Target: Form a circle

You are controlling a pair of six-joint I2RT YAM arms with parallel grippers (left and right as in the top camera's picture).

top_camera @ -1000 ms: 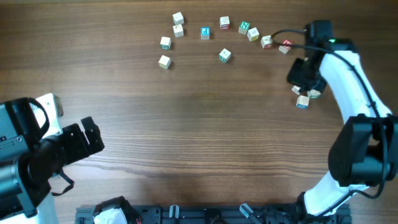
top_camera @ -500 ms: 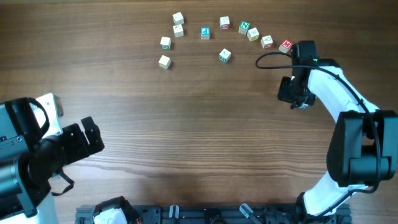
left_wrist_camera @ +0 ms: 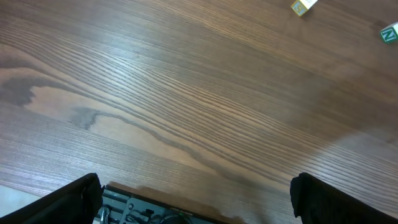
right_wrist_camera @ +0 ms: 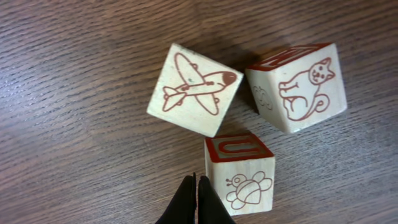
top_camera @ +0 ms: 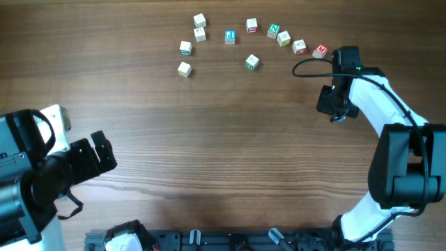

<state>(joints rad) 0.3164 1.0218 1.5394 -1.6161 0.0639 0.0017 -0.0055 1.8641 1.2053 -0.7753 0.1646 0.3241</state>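
- Both fingers point(left_wrist_camera: 68, 202) of the left gripper point(top_camera: 103, 155) are spread wide at the near left of the table point(top_camera: 230, 181), and nothing is held between them.
- Two cubes, a pale one point(left_wrist_camera: 303, 6) and a green-lettered one point(left_wrist_camera: 390, 32), are seen far ahead of it, at the top edge of the left wrist view.
- Farther out on the right, the right gripper point(right_wrist_camera: 196, 199) is pressed fully shut with its tips down at the table, and nothing is gripped.
- Three red-printed cubes are clustered under it. A bee cube point(right_wrist_camera: 241, 174) lies just beside the tips, and whether it is touched cannot be told. An airplane cube point(right_wrist_camera: 194, 89) is set askew beyond it. A cat cube point(right_wrist_camera: 298, 87) lies to the right, close to both.
- These three are hidden by the arm in the overhead view.
- At the far edge the circle point(top_camera: 251, 26) is laid only as an open arc. Ten cubes are strung from a left cube point(top_camera: 184, 69) over the top to a red cube point(top_camera: 320, 50) near the right arm. One more, the inner cube point(top_camera: 252, 63), is set inside the arc.
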